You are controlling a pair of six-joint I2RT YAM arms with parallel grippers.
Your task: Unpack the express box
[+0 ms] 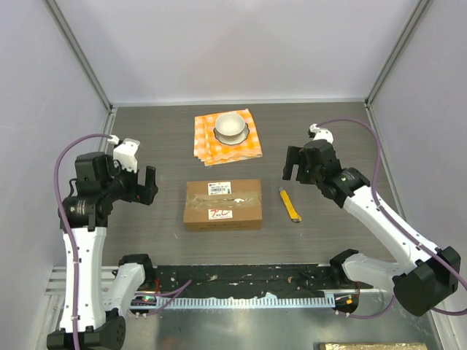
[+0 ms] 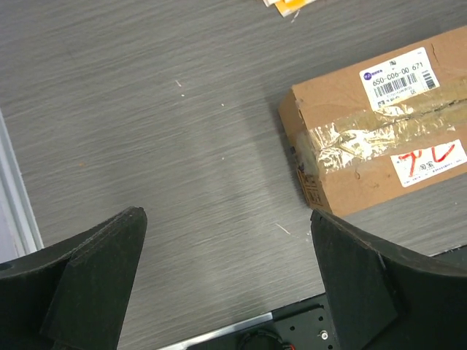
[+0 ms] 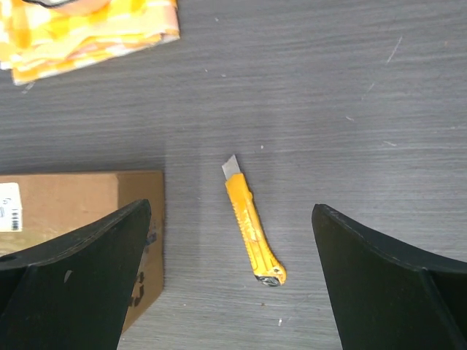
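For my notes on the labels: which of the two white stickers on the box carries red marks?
The sticker on the express box, on the near side of the tape; the far label shows a black barcode instead.

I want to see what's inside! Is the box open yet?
Not yet. Done: nothing, the express box is shut, with tape across its top. In hand: nothing, the left gripper and right gripper are open and empty; the right one faces the yellow knife. Left: grab the knife, cut the tape, open the flaps, take things out.
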